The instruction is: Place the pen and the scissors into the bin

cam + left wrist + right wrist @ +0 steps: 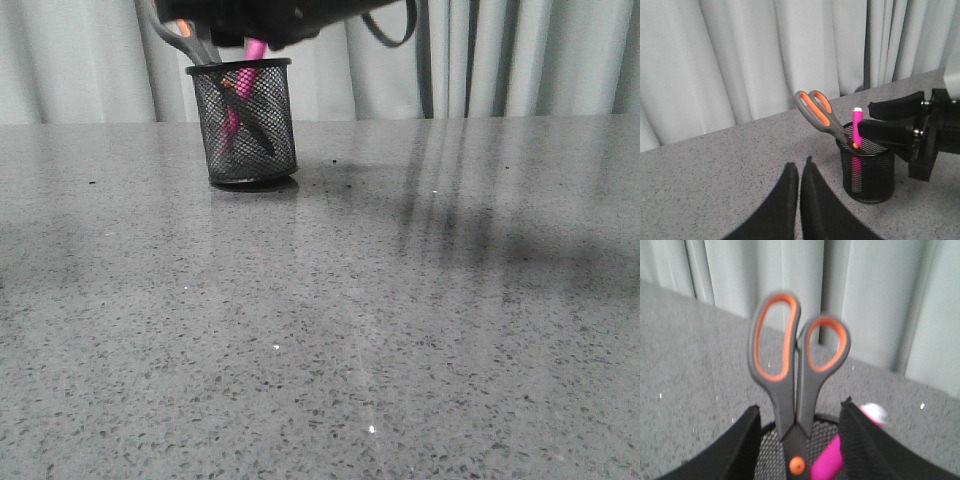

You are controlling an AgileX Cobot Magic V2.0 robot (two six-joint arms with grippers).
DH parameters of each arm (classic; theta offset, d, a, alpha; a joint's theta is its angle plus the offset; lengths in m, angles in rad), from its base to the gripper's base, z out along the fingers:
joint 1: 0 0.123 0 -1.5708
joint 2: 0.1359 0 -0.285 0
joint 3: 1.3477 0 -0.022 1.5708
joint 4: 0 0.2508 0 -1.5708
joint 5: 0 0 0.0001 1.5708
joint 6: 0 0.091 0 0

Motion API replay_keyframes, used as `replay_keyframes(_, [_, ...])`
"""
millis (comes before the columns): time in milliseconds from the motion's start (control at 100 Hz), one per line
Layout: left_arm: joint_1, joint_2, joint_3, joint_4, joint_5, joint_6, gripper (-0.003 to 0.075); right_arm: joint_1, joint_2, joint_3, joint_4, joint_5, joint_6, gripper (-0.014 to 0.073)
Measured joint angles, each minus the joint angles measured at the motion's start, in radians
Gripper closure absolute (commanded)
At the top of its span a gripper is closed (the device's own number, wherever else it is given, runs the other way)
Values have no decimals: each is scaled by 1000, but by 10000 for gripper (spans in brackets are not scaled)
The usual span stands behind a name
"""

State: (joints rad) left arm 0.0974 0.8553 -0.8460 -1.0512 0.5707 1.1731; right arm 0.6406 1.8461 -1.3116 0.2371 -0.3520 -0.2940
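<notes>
Upper left of the front view: scissors (pixel 819 114) and pen (pixel 857 129) stand in the mesh bin (pixel 243 122). Right gripper (pixel 800 440) spread wide, empty, straddling the scissors; left gripper (pixel 800 172) closed, empty.

even soft light | tabletop glare – faint shadows | right wrist blurred

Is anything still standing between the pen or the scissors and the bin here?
Nothing visible does. Both the scissors and the pen already stand inside the bin, handles and white end sticking up above the rim. The right gripper is open around the scissors; the left gripper is shut, short of the bin.
</notes>
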Motion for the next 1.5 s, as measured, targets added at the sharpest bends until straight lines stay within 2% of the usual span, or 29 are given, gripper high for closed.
replay_keyframes(150, [0,0,0,0,0,0,739,0,-53,0,-1,-41,-14,274])
replay_keyframes(220, [0,0,0,0,-2,0,740,-6,-96,0,-1,-45,-36,331])
replay_keyframes(290, [0,0,0,0,-2,0,739,-20,-152,2,-2,-47,-55,438])
replay_keyframes(400, [0,0,0,0,-4,0,740,-61,-260,27,-4,-53,-68,669])
replay_keyframes(550, [0,-2,0,0,-4,0,740,-144,-428,107,-4,-27,-72,664])
replay_keyframes(670, [0,-28,29,-6,-41,0,740,-218,-579,236,-4,-14,-72,664])
replay_keyframes(960, [0,-287,322,-99,-265,53,740,-370,-948,670,-4,5,-72,664])
replay_keyframes(1230, [0,-608,578,-140,-353,56,740,-389,-1291,1059,-2,-25,-72,664])
replay_keyframes(1370, [0,-740,649,-144,-355,56,739,-389,-1431,1177,50,-25,-74,664])
replay_keyframes(1500, [0,-820,685,-148,-355,56,739,-389,-1532,1215,88,-9,-74,664])
